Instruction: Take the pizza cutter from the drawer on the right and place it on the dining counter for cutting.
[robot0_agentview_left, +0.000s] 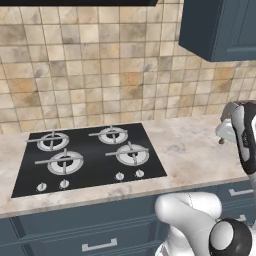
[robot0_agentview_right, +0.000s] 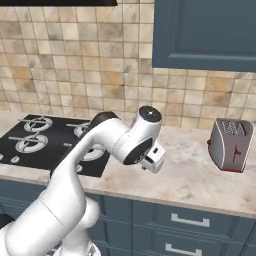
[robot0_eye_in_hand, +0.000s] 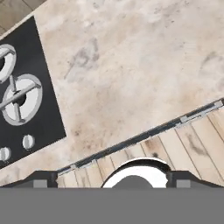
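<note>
We found the claw (robot0_eye_in_hand: 113, 180) spread wide: in the hand view its two dark finger tips (robot0_eye_in_hand: 43, 179) stood far apart at 7 and 5 o'clock, and it gripped nothing. It looked down on the marbled worktop (robot0_agentview_right: 185, 175), a little in from the front edge. From these views we could not tell where the pizza cutter lay.

In the hand view the black four-burner hob (robot0_agentview_left: 85, 155) sat at 9 o'clock, with two white knobs near its edge. The worktop's dark front edge ran across from 8 to 3 o'clock, and the wooden floor (robot0_eye_in_hand: 192, 148) showed beyond it at 4 o'clock.

In the right base view the white arm (robot0_agentview_right: 95, 165) rose from 7 o'clock and bent over the worktop just beside the hob's right edge, with the hand tipped downward. A silver and red toaster (robot0_agentview_right: 231, 145) stood upright at 3 o'clock, well apart from the hand. A navy wall cupboard (robot0_agentview_right: 205, 35) hung at 1 o'clock against the tiled wall (robot0_agentview_left: 100, 65). Below the worktop, navy drawer fronts (robot0_agentview_right: 190, 217) with silver bar handles sat flush at 5 o'clock.
</note>
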